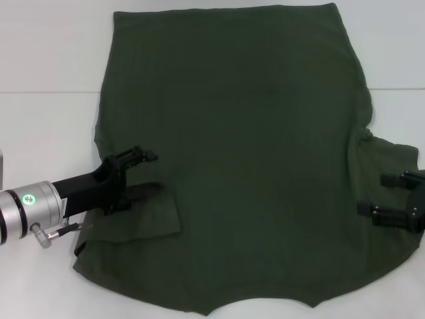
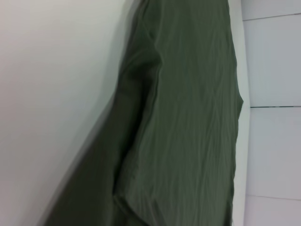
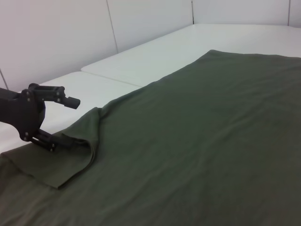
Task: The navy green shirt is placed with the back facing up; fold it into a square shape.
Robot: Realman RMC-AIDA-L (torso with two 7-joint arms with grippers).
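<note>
Head view, item one: worktop (image 1: 46, 60), white, with a seam line running across it behind the shirt.

Item two: shirt (image 1: 239, 153), dark olive green, plain side up, spread flat over most of the worktop; straight hem at the far edge, notched neck edge nearest the robot. Left sleeve (image 1: 143, 216) folded inward onto the body; right sleeve (image 1: 392, 159) rumpled at the shirt's right edge. Left wrist view shows only shirt cloth (image 2: 188, 117) and bare worktop (image 2: 56, 70) beside it.

Item three: left tool (image 1: 129, 181), black, on a silver-cuffed arm, at the shirt's left edge by the folded sleeve; fingers spread, lower finger (image 3: 44, 140) at the sleeve fold.

Item four: right tool (image 1: 392, 198), black, over the shirt's right edge near the right sleeve; fingers spread apart, nothing between them.
</note>
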